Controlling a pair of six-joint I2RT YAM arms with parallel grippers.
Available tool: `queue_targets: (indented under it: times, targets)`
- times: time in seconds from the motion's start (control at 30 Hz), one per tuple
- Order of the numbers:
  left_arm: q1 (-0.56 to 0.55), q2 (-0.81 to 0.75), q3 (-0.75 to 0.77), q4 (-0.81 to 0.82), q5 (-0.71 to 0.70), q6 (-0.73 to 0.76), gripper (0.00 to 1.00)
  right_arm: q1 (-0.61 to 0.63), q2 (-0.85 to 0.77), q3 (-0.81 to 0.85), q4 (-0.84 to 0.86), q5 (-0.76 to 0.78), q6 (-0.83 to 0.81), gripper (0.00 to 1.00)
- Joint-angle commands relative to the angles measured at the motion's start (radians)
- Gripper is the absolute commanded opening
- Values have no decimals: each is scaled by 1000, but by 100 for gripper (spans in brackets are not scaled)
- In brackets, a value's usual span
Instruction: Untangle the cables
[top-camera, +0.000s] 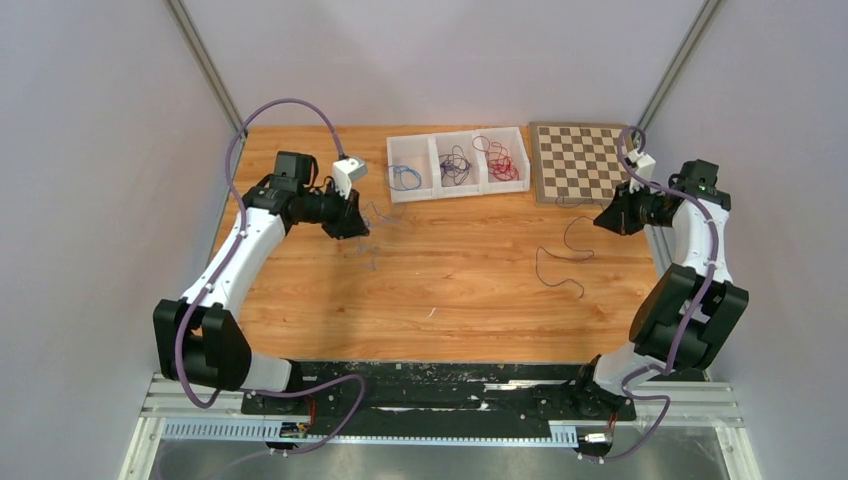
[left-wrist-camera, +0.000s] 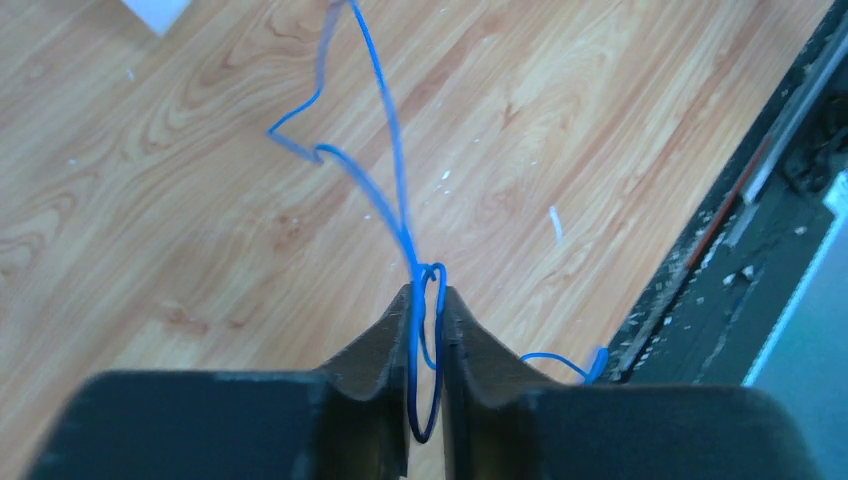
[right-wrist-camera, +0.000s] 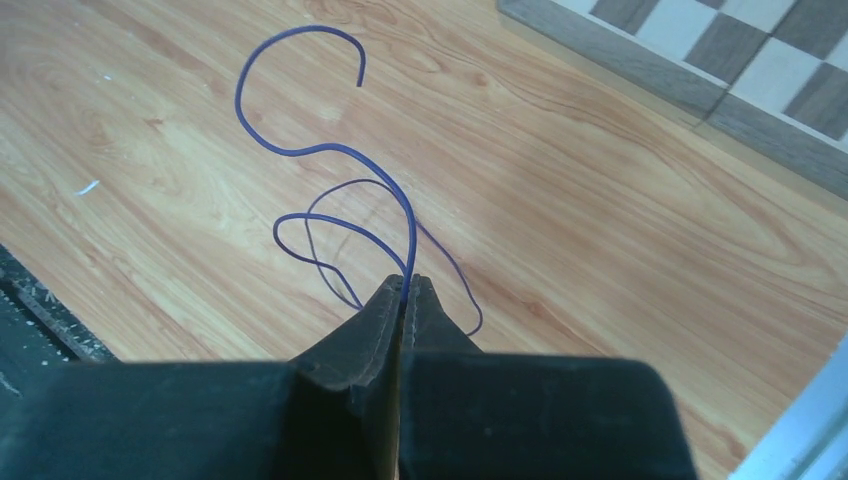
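Two claws, each pinched shut on a hair-thin strand, hang low over the table (top-camera: 450, 290). Nearest me on the left, the left claw (left-wrist-camera: 427, 292) has its jaws nearly touching around a blue wire (left-wrist-camera: 404, 215). A small loop of it is caught deep between the fingers, and the rest springs up and away in kinks above the wood. On the other side, the right claw (right-wrist-camera: 405, 283) is closed tight partway along a dark purple wire (right-wrist-camera: 300, 152), whose slack curls in loose rings down onto the boards. From above, the two strands look well apart, so I'd guess they are already free of each other. Farther back sits a three-part tray (top-camera: 458, 190) with a blue coil (top-camera: 405, 179) in its left compartment, a dark one (top-camera: 455, 166) in the middle and a red one (top-camera: 506, 163) on the right. A chessboard (top-camera: 578, 160) lies just beside it. My worry is that trapped blue loop: it could cling between the fingers when they open, or cinch into a knot if pulled. Either trailing strand might also hook the coils in the tray and snarl them again.
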Motion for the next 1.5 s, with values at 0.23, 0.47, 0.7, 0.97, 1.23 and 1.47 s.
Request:
queue_targets:
  times: [0.23, 0.47, 0.7, 0.97, 1.23, 1.47]
  targets:
    - [-74, -20, -91, 29, -69, 28, 80, 121, -86, -81, -40, -77, -4, 0]
    - [-86, 17, -95, 127, -44, 0, 88, 242, -113, -68, -39, -135, 18, 0]
    - [-243, -52, -104, 428, 93, -29, 100, 365, -120, 137, 44, -289, 216, 0]
    - [-454, 68, -59, 700, 7, -106, 100, 485, -135, 240, 287, -320, 540, 0]
    - [-537, 173, -15, 916, -98, -187, 100, 533, -167, 268, 462, -318, 772, 0]
    - [-548, 206, 13, 962, -148, -229, 69, 538, -167, 309, 572, -297, 932, 0]
